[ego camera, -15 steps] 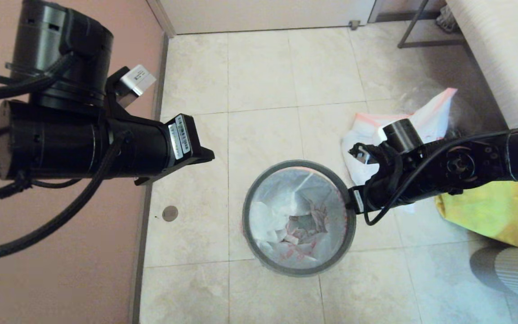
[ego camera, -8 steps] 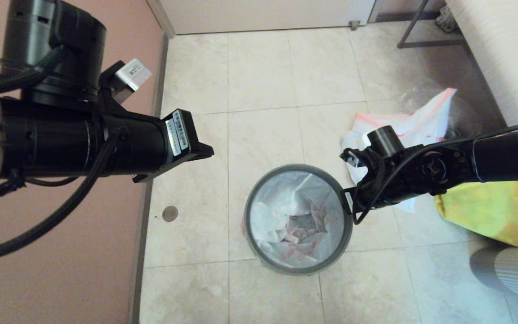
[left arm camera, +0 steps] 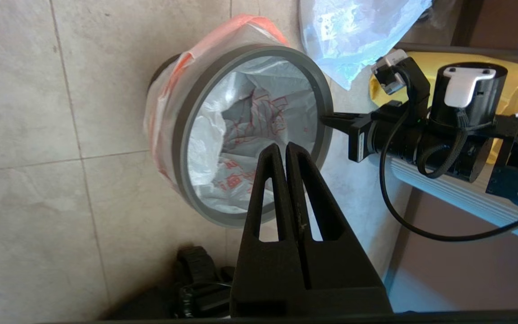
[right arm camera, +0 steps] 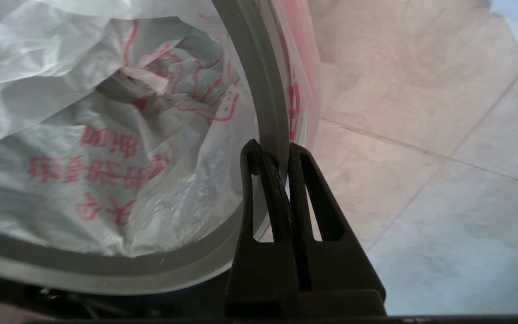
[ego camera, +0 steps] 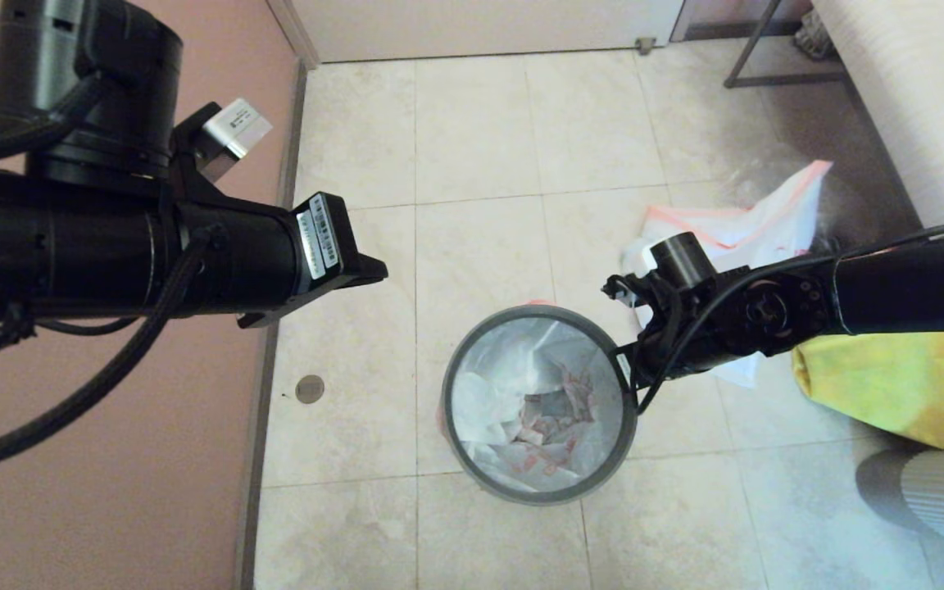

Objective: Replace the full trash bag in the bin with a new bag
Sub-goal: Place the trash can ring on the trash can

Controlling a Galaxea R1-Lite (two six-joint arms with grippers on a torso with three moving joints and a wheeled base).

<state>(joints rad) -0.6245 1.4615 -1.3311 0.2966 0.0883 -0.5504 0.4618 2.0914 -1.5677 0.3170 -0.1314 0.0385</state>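
The thin white new bag with red characters (ego camera: 539,401) already lines the small round black bin with its grey ring (ego camera: 472,365), in the lower centre of the head view. The bulging white full bag (ego camera: 734,238) lies on the floor to the upper right.

The right gripper (right arm camera: 271,150) pinches the ring and the bag's hem with closed jaws, so I judge the step is seating the rim; the next move needs a gentle release.

The left gripper (left arm camera: 286,150), jaws closed on nothing, hovers over the floor to the upper left of the bin. The bin's black wall is mostly hidden.
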